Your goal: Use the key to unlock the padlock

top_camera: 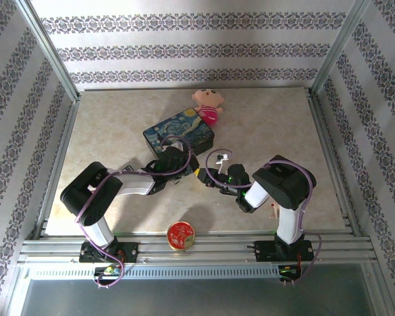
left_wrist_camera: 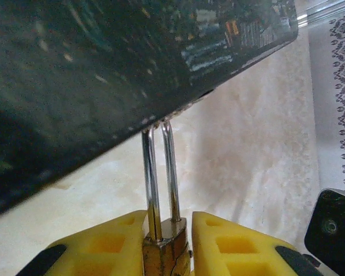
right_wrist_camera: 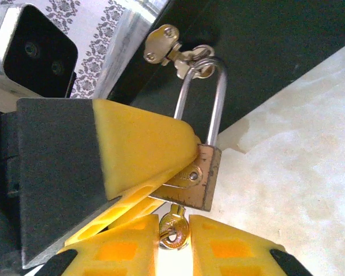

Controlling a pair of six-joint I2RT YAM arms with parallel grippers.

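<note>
- Left gripper (left_wrist_camera: 168, 227) clamps the padlock (right_wrist_camera: 199, 178) body, close beside the blue box's (left_wrist_camera: 103, 69) edge.
- Right gripper (right_wrist_camera: 172, 225) flanks the key (right_wrist_camera: 173, 231); grip unclear, key's blade hidden.

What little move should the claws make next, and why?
Probably the right claw should close firmly on the key and twist it. The key already sits in the bottom of the padlock, the left claw grips its body, and both legs of the shackle sit in it.
</note>
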